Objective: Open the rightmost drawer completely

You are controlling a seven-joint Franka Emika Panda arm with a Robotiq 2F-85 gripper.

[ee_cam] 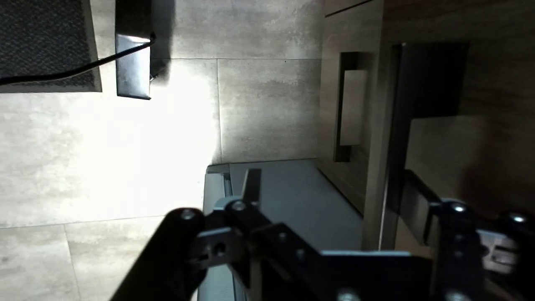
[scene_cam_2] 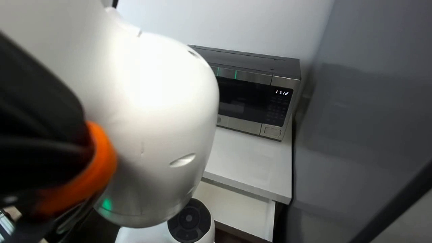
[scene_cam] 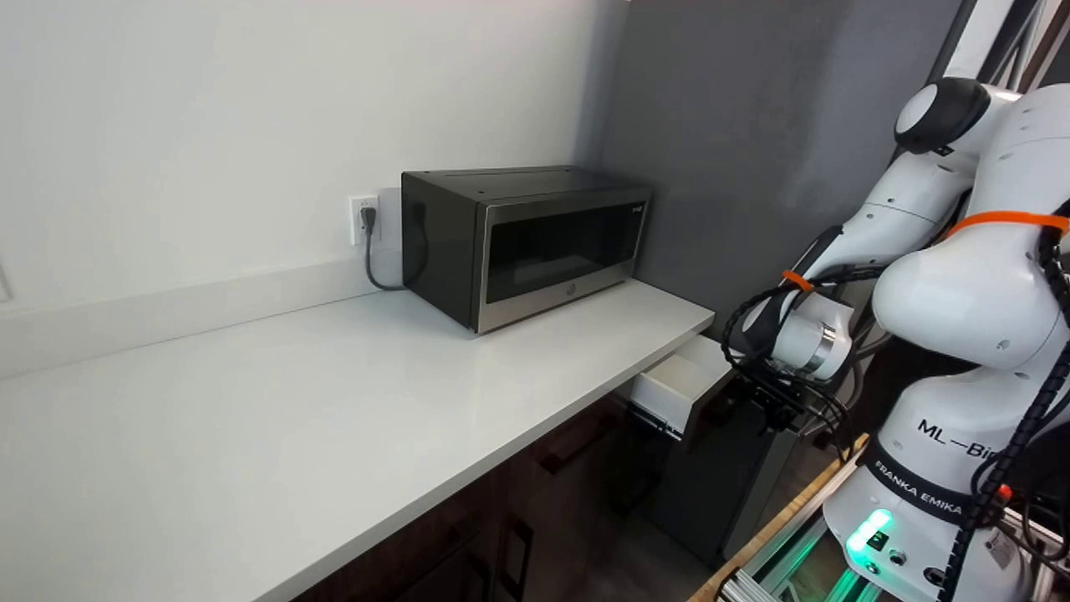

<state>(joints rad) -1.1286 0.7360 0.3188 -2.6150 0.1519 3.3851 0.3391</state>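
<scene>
A shallow whitish drawer (scene_cam: 666,403) with a brown wood front is sticking out. The black metal hand (ee_cam: 333,188) is holding its fingers (ee_cam: 252,186) wide apart, gripping nothing.

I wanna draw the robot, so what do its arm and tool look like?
The arm is white and rounded, with orange straps and black, ridged cables along it. Near the bottom, a black strip says FRANKA EMIKA, and lights below it glow green. The tool is mostly black, with jointed links, shiny screws and two thin fingers.
</scene>
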